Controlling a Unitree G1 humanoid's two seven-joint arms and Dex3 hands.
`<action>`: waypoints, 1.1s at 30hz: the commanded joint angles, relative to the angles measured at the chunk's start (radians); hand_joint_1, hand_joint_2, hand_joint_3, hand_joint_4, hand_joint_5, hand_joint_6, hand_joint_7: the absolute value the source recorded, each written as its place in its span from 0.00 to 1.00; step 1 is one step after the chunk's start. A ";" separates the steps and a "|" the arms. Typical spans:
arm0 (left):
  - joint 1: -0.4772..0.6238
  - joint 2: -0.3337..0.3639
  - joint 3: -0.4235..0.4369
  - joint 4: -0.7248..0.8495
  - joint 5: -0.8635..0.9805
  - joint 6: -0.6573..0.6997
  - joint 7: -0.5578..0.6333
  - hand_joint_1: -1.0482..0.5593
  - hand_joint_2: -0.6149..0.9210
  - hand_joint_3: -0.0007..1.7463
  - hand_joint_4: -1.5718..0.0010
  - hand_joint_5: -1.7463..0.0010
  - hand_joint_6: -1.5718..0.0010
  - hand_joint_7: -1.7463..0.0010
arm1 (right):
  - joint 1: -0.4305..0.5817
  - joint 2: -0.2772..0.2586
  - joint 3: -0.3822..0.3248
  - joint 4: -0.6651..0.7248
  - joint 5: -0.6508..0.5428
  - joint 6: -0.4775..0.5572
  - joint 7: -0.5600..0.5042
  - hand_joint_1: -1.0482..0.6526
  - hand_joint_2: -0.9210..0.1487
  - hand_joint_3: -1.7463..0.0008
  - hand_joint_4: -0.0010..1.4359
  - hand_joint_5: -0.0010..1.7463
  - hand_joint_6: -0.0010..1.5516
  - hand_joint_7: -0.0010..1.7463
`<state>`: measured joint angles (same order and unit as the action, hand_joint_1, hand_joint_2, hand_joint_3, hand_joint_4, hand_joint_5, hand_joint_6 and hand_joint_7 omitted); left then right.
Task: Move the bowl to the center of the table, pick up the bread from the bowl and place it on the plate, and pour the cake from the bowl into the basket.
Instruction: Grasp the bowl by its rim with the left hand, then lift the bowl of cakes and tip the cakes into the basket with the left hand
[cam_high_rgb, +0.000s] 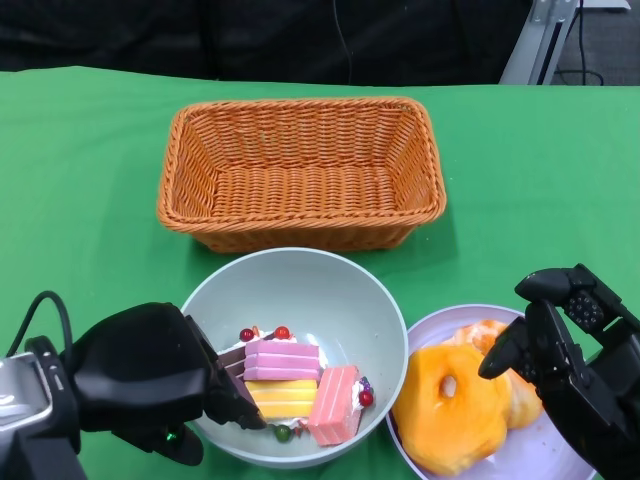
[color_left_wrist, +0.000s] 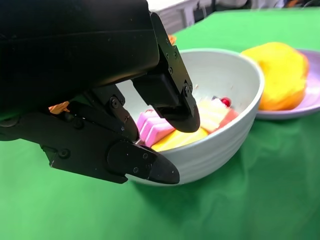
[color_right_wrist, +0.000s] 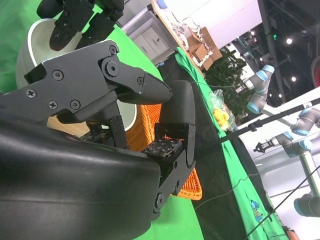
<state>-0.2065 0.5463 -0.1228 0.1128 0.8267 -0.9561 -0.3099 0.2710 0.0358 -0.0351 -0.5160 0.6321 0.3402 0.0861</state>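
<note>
Left hand: your left hand (cam_high_rgb: 150, 385) is open around the near-left rim of the bowl (cam_high_rgb: 300, 290), with fingers (color_left_wrist: 172, 100) hooking inside the wall and a lower finger on the outside, as the left wrist view is showing.
Right hand: your right hand (cam_high_rgb: 565, 350) is hovering over the right side of the plate (cam_high_rgb: 520, 455), fingers curling loosely apart and holding nothing; you are not touching the bread.
Bowl: the pale green bowl is sitting on the green bench (cam_high_rgb: 80, 200), directly at your left hand's open fingers and just to the left of your right hand, its rim almost meeting the plate.
Cake: pink, yellow and brown cake slices (cam_high_rgb: 290, 385) with small red berries are lying inside the bowl, right beside your left fingertips.
Bread: the orange-yellow bread (cam_high_rgb: 450, 405) is resting on the lavender plate, just to the left of your right hand and under its fingertips' level.
Basket: the woven orange basket (cam_high_rgb: 300, 170) is standing beyond the bowl, farther out than both hands, close to the bowl's far rim but apart from it.
Surroundings: the right wrist view is showing, past your hand, boxes and other robot arms in the room, well away from the bench.
</note>
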 joint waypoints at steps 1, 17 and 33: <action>0.006 0.029 -0.051 -0.004 0.031 0.057 0.001 0.37 1.00 0.04 0.42 1.00 0.47 1.00 | 0.002 -0.008 0.001 -0.017 -0.033 -0.029 0.005 0.50 0.19 0.49 0.45 0.99 0.42 0.79; -0.156 -0.005 -0.316 0.405 0.220 0.091 0.476 0.46 1.00 0.05 0.22 0.92 0.29 0.95 | 0.004 -0.001 0.028 -0.003 -0.125 -0.103 0.035 0.50 0.25 0.44 0.49 0.96 0.43 0.79; -0.239 -0.024 -0.417 0.649 0.114 0.004 0.804 0.48 1.00 0.11 0.60 0.02 0.54 0.34 | 0.010 0.000 0.048 0.007 -0.175 -0.146 0.057 0.49 0.30 0.41 0.50 0.96 0.43 0.81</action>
<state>-0.4553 0.5035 -0.5469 0.7587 0.9643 -0.9204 0.4704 0.2766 0.0366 0.0149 -0.5155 0.4595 0.2125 0.1377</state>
